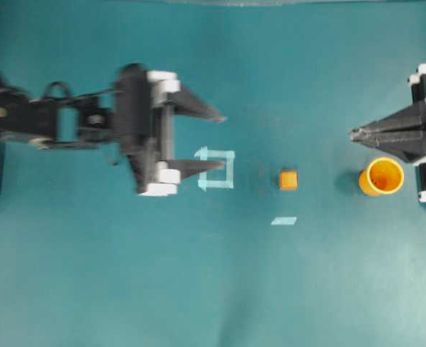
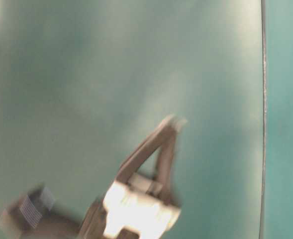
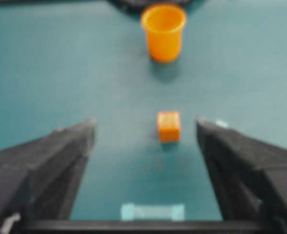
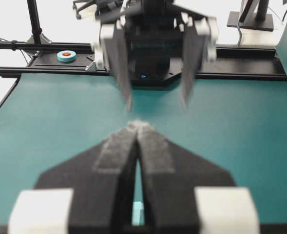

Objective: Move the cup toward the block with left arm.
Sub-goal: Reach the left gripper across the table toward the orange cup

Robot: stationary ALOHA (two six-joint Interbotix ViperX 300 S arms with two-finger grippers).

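The cup point(image 1: 383, 176) stands upright on the right side of the teal bench point(image 1: 198, 289), just beside the tip of the right claw point(image 1: 357, 134) and well apart from the left claw point(image 1: 223, 141). The block point(image 1: 288, 179) sits between the two, to the left of the cup and right of a pale tape square point(image 1: 216, 168), over which the lower finger of the left claw hangs. A short tape strip point(image 1: 284, 220) lies just near of the block.

The left claw is spread wide and holds nothing; in its own wrist view its two dark fingers point(image 3: 60, 156) frame the block point(image 3: 168, 126), with the cup point(image 3: 163, 31) straight beyond it on nearly the same line. That line is what the coming move turns on, in my judgement: the block lies in the path from the left claw to the cup, so the arm must pass over or around the block to reach the cup's far side or grip it, then bring it back leftward.

The right claw is pressed together, its pads point(image 4: 119, 151) meeting at the tip, and though it is the nearer one, the task gives the work to the left arm.
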